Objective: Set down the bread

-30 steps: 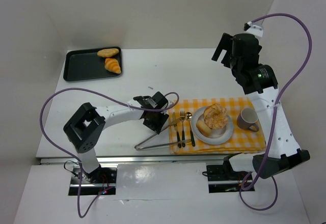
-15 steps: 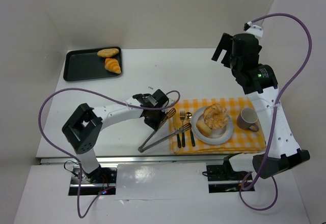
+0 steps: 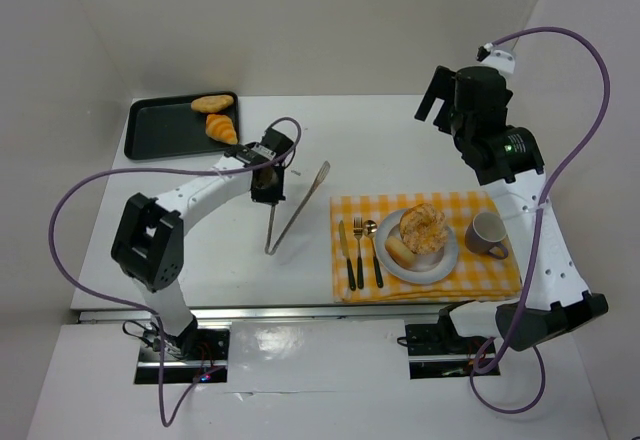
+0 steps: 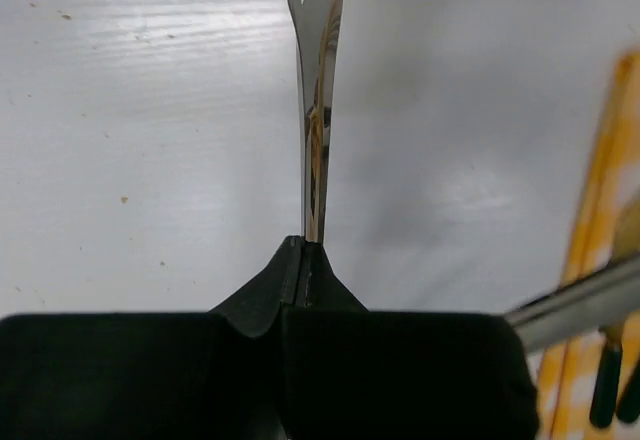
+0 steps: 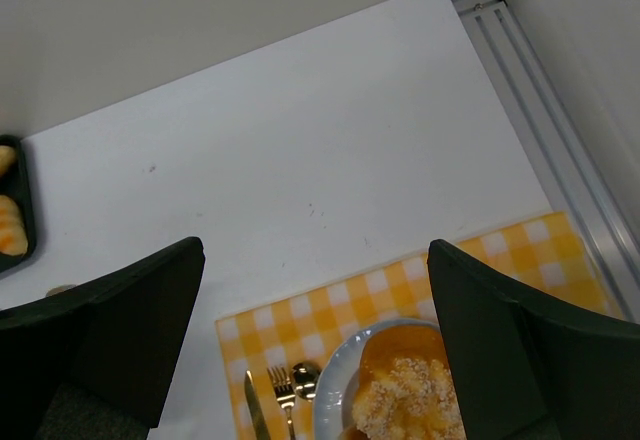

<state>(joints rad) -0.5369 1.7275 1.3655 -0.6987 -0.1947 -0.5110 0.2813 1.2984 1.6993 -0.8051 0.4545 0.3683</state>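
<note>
Left fingers (image 4: 303,260) are pinched fully shut on one flat arm of the long steel tongs (image 3: 297,207). The wrist cam shows that slotted arm running straight out ahead of them, while the other arm springs away low on the right. So the tongs stand open in a V, gripped by one leg only. We reckon that's enough to carry the tool, but prob. not to squeeze it, since both arms would need to sit between the fingers.

The bread for this job, as we read it, is the two golden croissants (image 3: 222,130), lying at the right end of the black rectangular tray (image 3: 160,138) in the far-left corner of the white desk (image 3: 400,150). The left fingers hang just beside the tray's near-right corner, w/ the tongs trailing toward us. Can't tell if the tongs rest on the desk or are lifted.

The white round plate (image 3: 450,262) sits on the yellow-and-white checked cloth (image 3: 490,282), already w/ a pale bread roll (image 3: 400,251) and a crumb-topped round pastry (image 3: 423,225). That's the likely drop spot, well apart from the tray.

Right fingers (image 5: 500,340) are spread wide, holding nothing, parked high over the far right, prob. to keep out of the way
</note>
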